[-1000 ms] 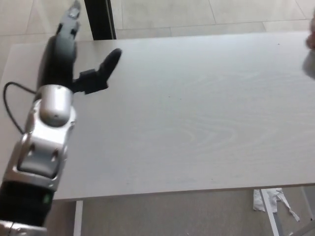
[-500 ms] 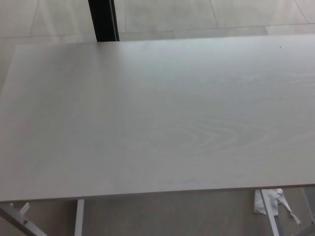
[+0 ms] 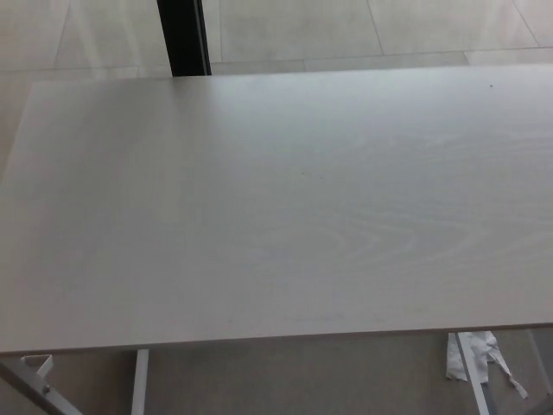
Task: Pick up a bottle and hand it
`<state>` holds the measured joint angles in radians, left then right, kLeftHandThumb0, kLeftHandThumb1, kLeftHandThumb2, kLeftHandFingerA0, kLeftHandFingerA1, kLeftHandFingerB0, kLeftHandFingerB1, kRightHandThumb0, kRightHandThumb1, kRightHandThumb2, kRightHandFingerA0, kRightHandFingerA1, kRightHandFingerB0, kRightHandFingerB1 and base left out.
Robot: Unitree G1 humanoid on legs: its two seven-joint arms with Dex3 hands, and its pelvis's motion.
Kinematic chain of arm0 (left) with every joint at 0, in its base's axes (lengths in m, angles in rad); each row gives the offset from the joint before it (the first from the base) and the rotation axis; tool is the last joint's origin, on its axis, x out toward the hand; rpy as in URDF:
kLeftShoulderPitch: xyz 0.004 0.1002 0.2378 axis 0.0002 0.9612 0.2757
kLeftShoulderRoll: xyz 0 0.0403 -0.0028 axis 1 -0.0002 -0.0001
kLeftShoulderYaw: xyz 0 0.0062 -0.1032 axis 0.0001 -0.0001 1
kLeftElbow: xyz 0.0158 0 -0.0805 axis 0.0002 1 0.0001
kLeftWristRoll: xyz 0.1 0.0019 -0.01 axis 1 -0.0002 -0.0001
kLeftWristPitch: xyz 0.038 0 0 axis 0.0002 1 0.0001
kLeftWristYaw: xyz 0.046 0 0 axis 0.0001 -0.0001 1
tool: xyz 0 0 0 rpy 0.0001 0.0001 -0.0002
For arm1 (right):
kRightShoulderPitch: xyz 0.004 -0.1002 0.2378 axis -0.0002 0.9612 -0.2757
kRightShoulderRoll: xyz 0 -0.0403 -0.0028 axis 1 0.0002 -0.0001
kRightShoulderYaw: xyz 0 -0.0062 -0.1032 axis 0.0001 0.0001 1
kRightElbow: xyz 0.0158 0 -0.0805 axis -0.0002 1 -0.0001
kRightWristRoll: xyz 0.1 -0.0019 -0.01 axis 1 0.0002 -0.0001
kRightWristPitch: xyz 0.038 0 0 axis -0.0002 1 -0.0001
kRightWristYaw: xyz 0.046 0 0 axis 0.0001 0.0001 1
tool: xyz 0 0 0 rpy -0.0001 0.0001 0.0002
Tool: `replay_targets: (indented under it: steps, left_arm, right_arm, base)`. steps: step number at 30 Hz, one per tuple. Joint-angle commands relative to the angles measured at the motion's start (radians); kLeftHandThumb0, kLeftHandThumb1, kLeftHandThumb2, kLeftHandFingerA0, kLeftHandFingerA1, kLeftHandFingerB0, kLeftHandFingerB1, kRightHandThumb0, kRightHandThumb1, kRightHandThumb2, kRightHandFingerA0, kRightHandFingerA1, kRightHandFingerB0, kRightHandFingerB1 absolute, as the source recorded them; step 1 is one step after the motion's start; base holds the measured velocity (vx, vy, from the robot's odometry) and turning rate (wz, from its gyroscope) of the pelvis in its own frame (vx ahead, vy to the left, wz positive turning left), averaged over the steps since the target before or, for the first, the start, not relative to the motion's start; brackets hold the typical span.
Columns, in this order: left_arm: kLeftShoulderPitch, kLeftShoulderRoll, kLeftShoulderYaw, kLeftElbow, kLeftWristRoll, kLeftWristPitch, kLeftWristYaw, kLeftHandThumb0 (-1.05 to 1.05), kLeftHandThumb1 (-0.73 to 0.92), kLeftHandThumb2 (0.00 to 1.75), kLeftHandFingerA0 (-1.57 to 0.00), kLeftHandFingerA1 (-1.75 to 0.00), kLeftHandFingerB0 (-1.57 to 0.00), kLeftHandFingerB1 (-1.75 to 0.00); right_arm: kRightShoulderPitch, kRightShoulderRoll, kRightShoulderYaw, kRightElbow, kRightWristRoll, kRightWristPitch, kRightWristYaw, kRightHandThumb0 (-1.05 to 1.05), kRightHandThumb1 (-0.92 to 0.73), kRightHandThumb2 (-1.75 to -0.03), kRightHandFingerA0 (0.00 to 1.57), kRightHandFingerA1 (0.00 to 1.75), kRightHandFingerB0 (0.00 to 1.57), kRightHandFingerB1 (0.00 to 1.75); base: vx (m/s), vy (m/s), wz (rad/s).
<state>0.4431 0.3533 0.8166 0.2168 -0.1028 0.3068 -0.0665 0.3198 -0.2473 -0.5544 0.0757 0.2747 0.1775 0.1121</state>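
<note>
Neither hand of the robot shows in the head view, so I cannot say if the left or the right one is open, closed, or holding something. No arm enters from any side.

What I see is the table (image 3: 285, 207), a pale wooden top with a soft grain, which fills nearly all of the picture. Nothing stands on the part that is visible. No bottle is there, not on the top and not on the floor around it, so I cannot tell where the bottle is. It may be outside the view, or in a hand that the camera does not catch.

Behind the far edge there is a light tiled floor and a dark post (image 3: 183, 36) that stands upright near the left corner. Under the near edge, a white table leg (image 3: 138, 382) shows at the left, and a crumpled piece of paper (image 3: 471, 354) lies on the floor at the right. No person is visible to receive anything.

As for progress, my judgement is that the pictures give no proof either way. A table without the bottle could mean the pick and the handing are already done, or that they have not started. What is left, if anything, cannot be read from here.
</note>
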Motion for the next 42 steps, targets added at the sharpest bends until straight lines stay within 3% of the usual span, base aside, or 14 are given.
replay_targets:
  steps: [1,10,12,16,21,25,26,28,29,34,35,36,37,42]
  left_arm:
    - [0.125,0.031,-0.052,-0.029,-0.140,-0.071,-0.332,-0.82,0.60,1.01,-0.55,-0.68,-0.26,-0.54]
    - [0.139,0.024,-0.040,-0.031,-0.189,-0.101,-0.379,-0.77,0.72,0.62,-0.67,-0.56,-0.38,-0.42]
    - [0.132,0.025,-0.034,-0.026,-0.196,-0.103,-0.379,-0.77,0.70,0.61,-0.67,-0.56,-0.40,-0.42]
    - [0.109,0.029,-0.017,-0.001,-0.217,-0.089,-0.373,-0.75,0.70,0.62,-0.69,-0.53,-0.42,-0.41]
    - [0.078,0.035,-0.013,0.039,-0.228,-0.101,-0.362,-0.72,0.54,0.96,-0.69,-0.64,-0.43,-0.56]
    - [0.068,0.036,-0.020,0.060,-0.233,-0.124,-0.371,-0.74,0.52,0.94,-0.74,-0.63,-0.51,-0.58]
    - [0.067,0.034,-0.019,0.063,-0.237,-0.124,-0.370,-0.73,0.49,0.92,-0.74,-0.64,-0.52,-0.58]
    - [0.067,0.029,-0.017,0.058,-0.244,-0.116,-0.364,-0.74,0.62,0.59,-0.81,-0.52,-0.58,-0.46]
    - [0.066,0.028,-0.017,0.061,-0.244,-0.117,-0.358,-0.74,0.61,0.59,-0.81,-0.53,-0.58,-0.45]
    - [0.060,0.039,-0.031,0.091,-0.223,-0.132,-0.340,-0.70,0.59,0.59,-0.79,-0.52,-0.62,-0.46]
    - [0.067,0.040,-0.034,0.080,-0.221,-0.127,-0.341,-0.71,0.60,0.59,-0.77,-0.53,-0.58,-0.45]
    - [0.072,0.043,-0.034,0.073,-0.230,-0.120,-0.354,-0.72,0.59,0.58,-0.74,-0.54,-0.57,-0.45]
    - [0.074,0.043,-0.038,0.073,-0.229,-0.128,-0.359,-0.75,0.46,0.89,-0.66,-0.64,-0.48,-0.56]
    - [0.089,0.058,-0.047,0.059,-0.241,-0.108,-0.388,-0.75,0.60,0.58,-0.61,-0.59,-0.43,-0.46]
  right_arm:
    - [0.026,-0.031,-0.062,0.030,0.027,0.008,-0.001,-0.75,-0.59,-0.59,0.92,1.12,0.32,0.59]
    - [0.036,-0.042,-0.056,0.048,0.016,-0.003,0.021,-0.77,-0.62,-0.60,0.88,1.30,0.27,0.60]
    - [0.038,-0.042,-0.059,0.043,0.019,0.004,0.018,-0.74,-0.45,-0.95,1.31,1.40,0.29,0.64]
    - [0.047,-0.033,-0.072,0.042,0.031,-0.006,0.025,-0.79,-0.61,-0.60,1.07,1.63,0.24,0.61]
    - [0.048,-0.030,-0.085,0.050,0.022,-0.028,0.020,-0.78,-0.45,-0.93,0.89,1.03,0.28,0.65]
    - [0.053,-0.030,-0.091,0.034,0.031,-0.004,0.025,-0.81,-0.48,-0.96,1.17,1.33,0.29,0.65]
    - [0.047,-0.031,-0.092,0.046,0.030,-0.010,0.026,-0.78,-0.61,-0.64,1.06,1.49,0.29,0.63]
    - [0.036,-0.037,-0.096,0.079,0.029,-0.025,0.035,-0.81,-0.47,-0.96,1.20,1.35,0.29,0.65]
    - [0.029,-0.041,-0.096,0.092,0.025,-0.019,0.029,-0.80,-0.61,-0.60,0.91,1.29,0.28,0.61]
    - [0.047,-0.029,-0.104,0.076,0.033,-0.012,0.026,-0.83,-0.57,-0.61,1.13,1.52,0.30,0.64]
    - [0.052,-0.029,-0.102,0.068,0.031,-0.015,0.029,-0.77,-0.44,-0.96,1.33,1.40,0.32,0.67]
    - [0.055,-0.025,-0.102,0.054,0.034,-0.010,0.026,-0.82,-0.60,-0.60,1.12,1.44,0.28,0.63]
    - [0.057,-0.022,-0.105,0.053,0.044,-0.015,0.034,-0.78,-0.45,-0.96,1.32,1.39,0.31,0.66]
    - [0.064,-0.023,-0.101,0.068,0.038,-0.013,0.032,-0.82,-0.46,-0.86,1.17,1.41,0.25,0.62]
  base:
    - [0.00,0.000,0.00]
    - [0.00,0.000,0.00]
    - [0.00,0.000,0.00]
    - [0.00,0.000,0.00]
    - [0.00,0.000,0.00]
    - [0.00,0.000,0.00]
    - [0.00,0.000,0.00]
    - [0.00,0.000,0.00]
    - [0.00,0.000,0.00]
    - [0.00,0.000,0.00]
    - [0.00,0.000,0.00]
    - [0.00,0.000,0.00]
    - [0.00,0.000,0.00]
    - [0.00,0.000,0.00]
